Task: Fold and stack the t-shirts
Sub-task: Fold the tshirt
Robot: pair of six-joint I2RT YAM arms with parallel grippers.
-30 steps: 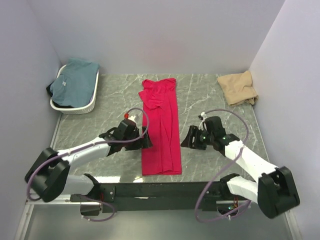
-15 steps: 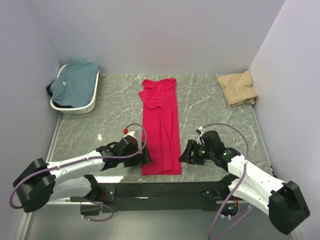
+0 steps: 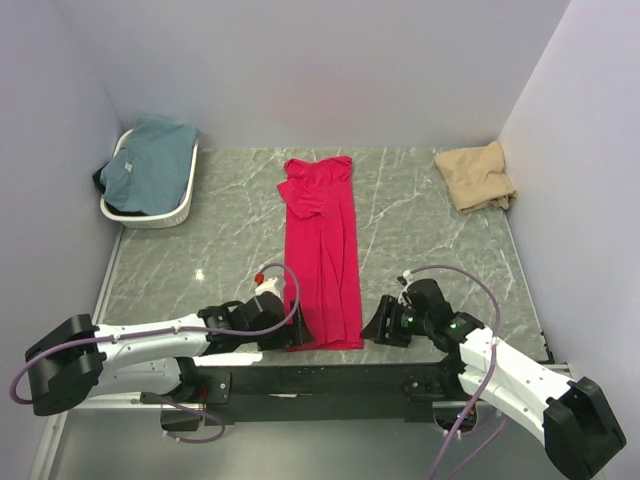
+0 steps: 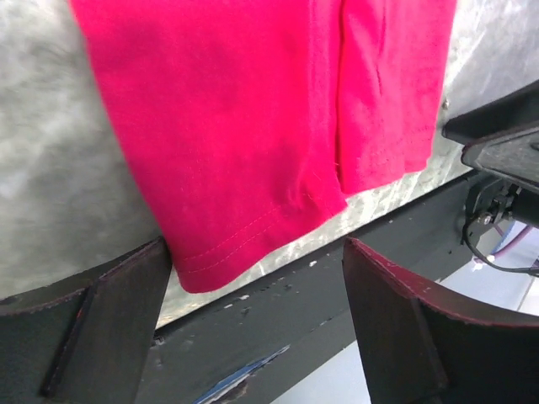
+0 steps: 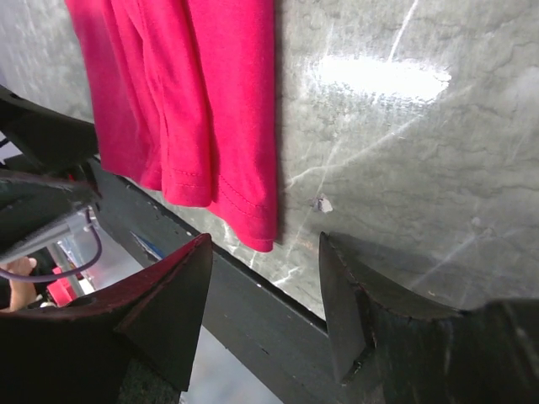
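Red t-shirt [image 3: 322,265]: long folded strip, near hem just ahead of both tools. Left gripper [image 4: 257,278] and right gripper [image 5: 263,259] both spread, nothing clamped. Pinch each corner deep, catch all layers, probably two, hard to tell.

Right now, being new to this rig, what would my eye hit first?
A crimson t-shirt lies folded in a long strip at centre. The left pincer and right pincer flank its near hem, both open. A tan t-shirt sits far right, a teal t-shirt in the white basket far left.
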